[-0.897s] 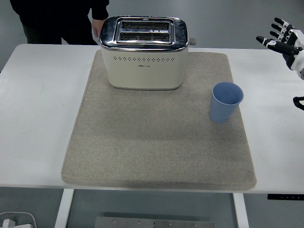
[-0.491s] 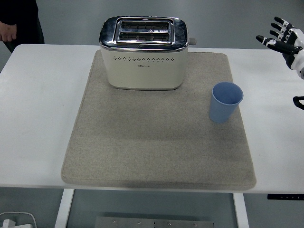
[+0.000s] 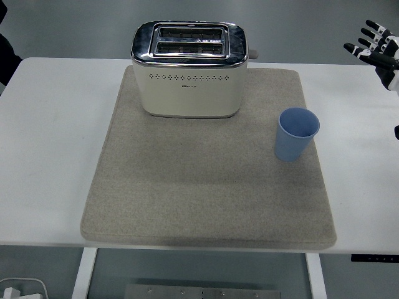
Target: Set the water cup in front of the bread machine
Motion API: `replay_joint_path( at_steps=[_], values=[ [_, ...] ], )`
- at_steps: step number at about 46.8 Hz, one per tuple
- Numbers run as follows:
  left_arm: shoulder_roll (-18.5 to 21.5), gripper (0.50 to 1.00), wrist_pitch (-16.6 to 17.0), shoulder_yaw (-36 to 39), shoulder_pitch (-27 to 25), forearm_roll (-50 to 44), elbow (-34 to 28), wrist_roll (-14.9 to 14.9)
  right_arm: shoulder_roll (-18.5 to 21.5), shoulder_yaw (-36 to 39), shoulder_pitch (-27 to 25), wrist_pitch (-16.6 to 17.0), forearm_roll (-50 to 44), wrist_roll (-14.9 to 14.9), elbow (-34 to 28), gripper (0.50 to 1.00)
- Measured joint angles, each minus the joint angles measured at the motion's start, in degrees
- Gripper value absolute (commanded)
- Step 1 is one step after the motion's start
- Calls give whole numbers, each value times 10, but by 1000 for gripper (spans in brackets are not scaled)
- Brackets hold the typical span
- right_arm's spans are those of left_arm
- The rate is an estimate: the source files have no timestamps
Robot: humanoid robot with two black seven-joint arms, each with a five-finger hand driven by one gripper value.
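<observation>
A light blue water cup [image 3: 296,134] stands upright and empty on the right side of a beige mat [image 3: 206,180]. The cream and chrome bread machine [image 3: 189,70], a two-slot toaster, sits at the back of the mat, to the cup's upper left. My right hand [image 3: 376,50] hovers at the right edge of the picture, well above and to the right of the cup, with its fingers spread and holding nothing. The left arm is out of view.
The mat lies on a white table [image 3: 50,143]. A person's dark sleeve [image 3: 5,50] shows at the far left edge behind the table. A white object [image 3: 22,289] lies on the floor at bottom left.
The person behind the toaster has walked off to the left and is nearly out of view. My right hand has shifted slightly to the right. The cup and toaster have not moved.
</observation>
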Motion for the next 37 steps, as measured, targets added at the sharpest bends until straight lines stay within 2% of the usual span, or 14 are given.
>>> replay_joint_path(
  at_steps=[10,16,22,28,33,37],
  values=[
    [0,999,0,0,0,0,0,0,-18,-5,-7,24,-8,2,24,950],
    [0,1000,0,0,0,0,0,0,-25,-11,-9,39,-11,17,50,950],
    [0,999,0,0,0,0,0,0,-75,-12,-44,53,-57,27,128,950],
    [0,1000,0,0,0,0,0,0,-124,-11,-84,56,-132,52,200,950],
    [0,999,0,0,0,0,0,0,-141,-10,-112,56,-149,62,221,950],
    [0,1000,0,0,0,0,0,0,-156,-11,-131,56,-160,85,235,950]
  ],
)
